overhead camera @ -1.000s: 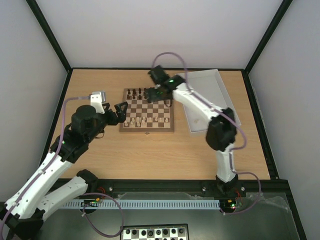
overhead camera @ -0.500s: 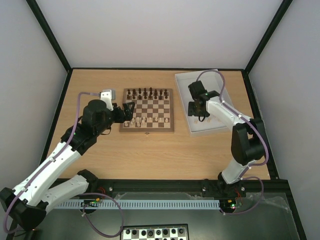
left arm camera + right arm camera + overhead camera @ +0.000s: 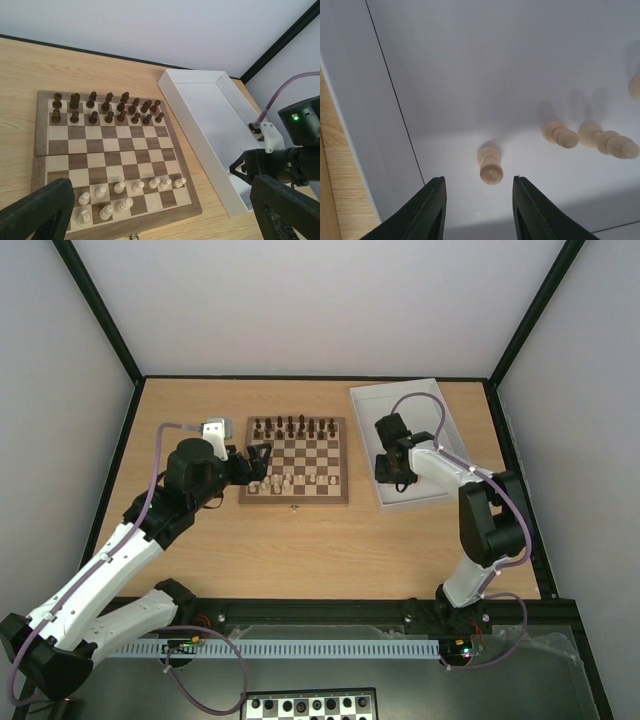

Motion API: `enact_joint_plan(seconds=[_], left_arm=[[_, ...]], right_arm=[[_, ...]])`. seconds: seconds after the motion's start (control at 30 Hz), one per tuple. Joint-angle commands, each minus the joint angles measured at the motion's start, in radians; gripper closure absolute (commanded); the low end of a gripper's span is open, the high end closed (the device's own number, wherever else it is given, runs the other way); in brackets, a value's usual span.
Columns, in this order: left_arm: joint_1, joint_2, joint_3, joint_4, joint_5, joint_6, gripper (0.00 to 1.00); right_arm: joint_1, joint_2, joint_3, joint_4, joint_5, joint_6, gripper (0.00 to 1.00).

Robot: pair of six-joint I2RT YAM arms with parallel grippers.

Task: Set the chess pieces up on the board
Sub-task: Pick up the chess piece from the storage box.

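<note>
The light-wood table (image 3: 300,540) carries 2 things; the board (image 3: 305,455), and beside it a white tray (image 3: 205,120).

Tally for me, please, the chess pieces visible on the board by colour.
Dark pieces: 16
Pale pieces: 11
Total: 27

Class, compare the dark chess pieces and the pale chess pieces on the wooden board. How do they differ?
Colour: the dark chess pieces are brown, the pale chess pieces cream. Place: dark ones line the far edge of the board, pale ones the near edge. Completeness: the dark ones fill two rows; the pale ones' nearest row has gaps. Both stand upright.
</note>
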Motion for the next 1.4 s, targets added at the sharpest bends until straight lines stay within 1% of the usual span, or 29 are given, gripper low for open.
enact_joint_plan(seconds=[0.0,0.47,0.6,0.83,1.03,1.2,1.37], left_arm=[[-0.003,-0.004,-0.012,0.012,0.009,0.009,0.01],[-0.002,-0.001,-0.008,0.01,0.002,0.01,0.01],[-0.003,0.004,-0.006,0.01,0.0,0.011,0.01],[-0.003,0.016,-0.001,0.013,0.0,0.01,0.01],[-0.003,0.015,0.002,0.006,-0.012,0.008,0.01],[-0.004,0.011,0.011,-0.003,-0.031,0.009,0.01],[-0.003,0.005,0.016,-0.011,-0.049,0.006,0.0]], right_arm=[[-0.006,0.05,-0.017,0.015,-0.018,0.006,0.63],[-0.026,0.101,-0.007,0.028,-0.009,-0.004,0.64],[-0.026,0.112,-0.009,0.036,-0.01,-0.005,0.7],[-0.028,0.102,0.0,0.041,-0.017,-0.007,0.89],[-0.028,0.019,0.026,0.012,-0.018,-0.012,0.93],[-0.022,-0.093,0.065,-0.044,-0.042,-0.022,0.93],[0.019,-0.161,0.103,-0.092,-0.069,-0.038,0.93]])
